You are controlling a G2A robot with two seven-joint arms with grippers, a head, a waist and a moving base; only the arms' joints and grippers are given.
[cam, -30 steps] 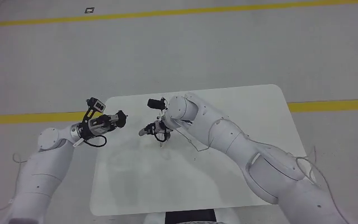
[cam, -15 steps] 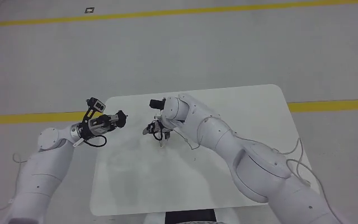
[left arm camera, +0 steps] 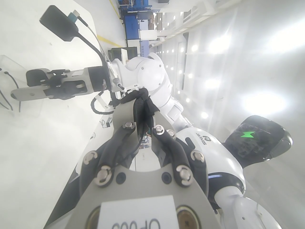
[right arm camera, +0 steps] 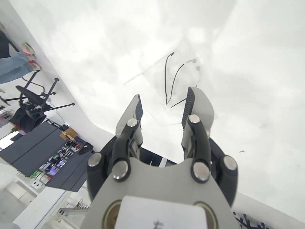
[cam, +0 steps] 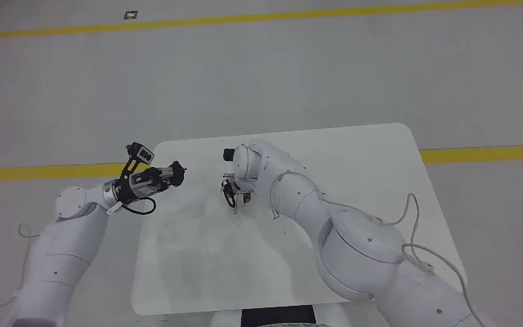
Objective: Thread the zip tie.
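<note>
Several black zip ties [right arm camera: 170,79] lie in a clear tray [right arm camera: 152,72] on the white table [cam: 368,172]. My right gripper [right arm camera: 164,108] hangs open just above the tray, its fingertips over the near ends of the ties, with nothing between them. From above, the right gripper [cam: 231,193] points down near the table's back left part. It also appears in the left wrist view as the right gripper [left arm camera: 26,85], over the clear tray [left arm camera: 16,64]. My left gripper [cam: 176,172] is held at the table's left edge. Its fingers [left arm camera: 124,113] are shut on a thin black zip tie [left arm camera: 139,141].
The table's left edge runs right under the left gripper. Broad bare tabletop lies to the right and front of the tray. An office chair [right arm camera: 33,96] and dark benches stand on the floor beyond the table edge.
The right wrist has turned and come down, so its gripper now points more steeply down over the tray. The left arm has kept still.
</note>
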